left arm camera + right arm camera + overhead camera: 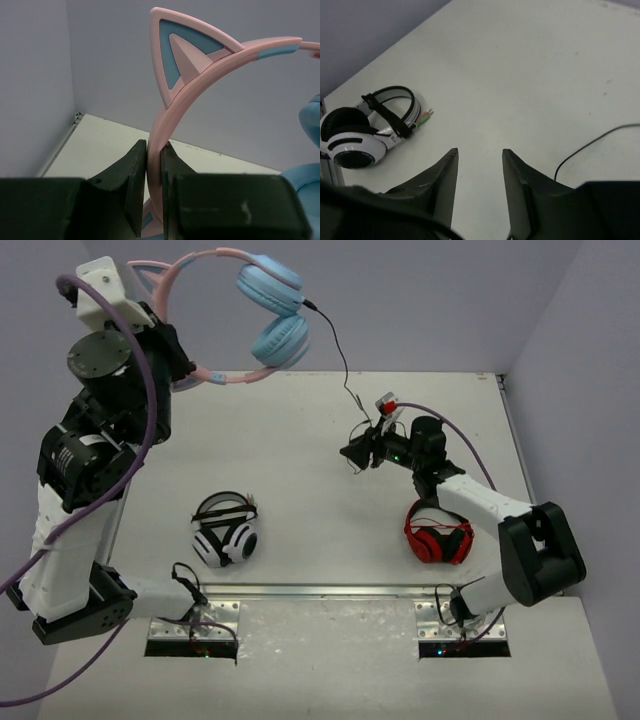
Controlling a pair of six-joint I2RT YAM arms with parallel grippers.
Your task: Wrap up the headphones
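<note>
Top external view shows the left arm raised high at the left side, where the left gripper (188, 370) holds the headphones (275, 315) in the air above the far part of the table (300, 440). The two light blue earcups (280, 340) hang one above the other to the right of the arm. The thin black cable (340, 355) falls from them toward the right gripper (350, 455). In the left wrist view the two fingers are clenched on the pink headband (200, 85), just below one cat ear (185, 55), which points up.

The right gripper is low over the middle of the table. In the right wrist view its jaws stand apart and nothing is between them. A piece of the cable hangs in the air just to the right of the fingers; I cannot tell whether it touches them.

The black-and-white headphones (225, 530) lie on the table near the front, left of center. The red-and-black headphones (438, 535) lie at the right, partly under the right arm.
</note>
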